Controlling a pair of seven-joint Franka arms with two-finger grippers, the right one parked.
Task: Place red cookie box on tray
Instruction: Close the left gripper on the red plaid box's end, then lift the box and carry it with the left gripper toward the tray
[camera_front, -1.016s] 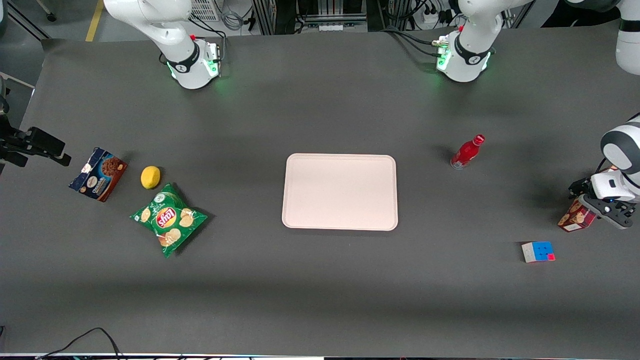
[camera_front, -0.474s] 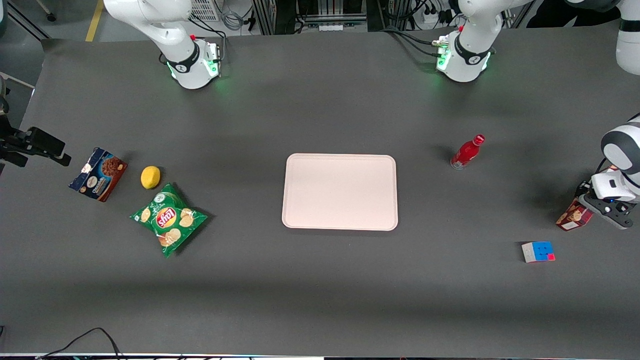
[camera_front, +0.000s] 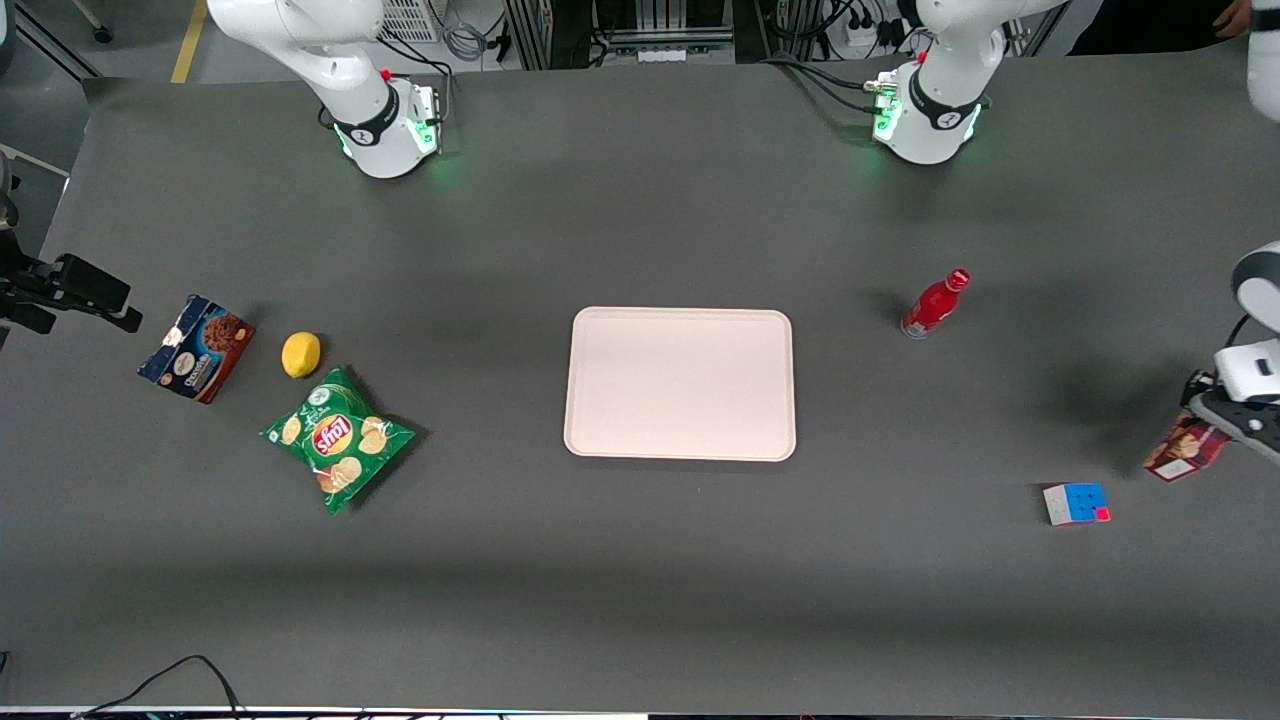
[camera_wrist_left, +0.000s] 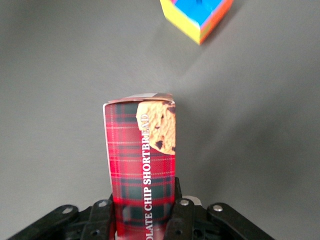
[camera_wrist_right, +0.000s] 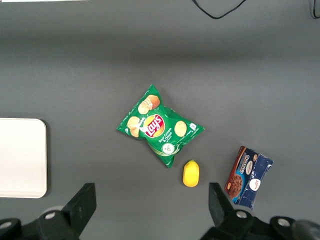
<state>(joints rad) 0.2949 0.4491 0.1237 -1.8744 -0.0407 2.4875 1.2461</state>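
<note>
The red cookie box (camera_wrist_left: 142, 160), a plaid carton with a cookie picture, stands out from between the fingers of my left gripper (camera_wrist_left: 144, 212), which is shut on its lower part. In the front view the gripper (camera_front: 1218, 428) is at the working arm's end of the table, with the red cookie box (camera_front: 1183, 450) sticking out below it, tilted and seemingly off the table. The pale pink tray (camera_front: 680, 383) lies flat at the table's middle, well apart from the box, with nothing on it.
A colour cube (camera_front: 1076, 503) sits close to the box, nearer the front camera, and shows as the cube (camera_wrist_left: 197, 15) from the wrist. A red bottle (camera_front: 935, 303) stands between tray and gripper. Chips bag (camera_front: 338, 438), lemon (camera_front: 301, 354) and blue cookie box (camera_front: 196, 347) lie toward the parked arm's end.
My gripper has carried the red cookie box farther toward the working arm's end of the table and slightly nearer the front camera. Nothing else moved.
</note>
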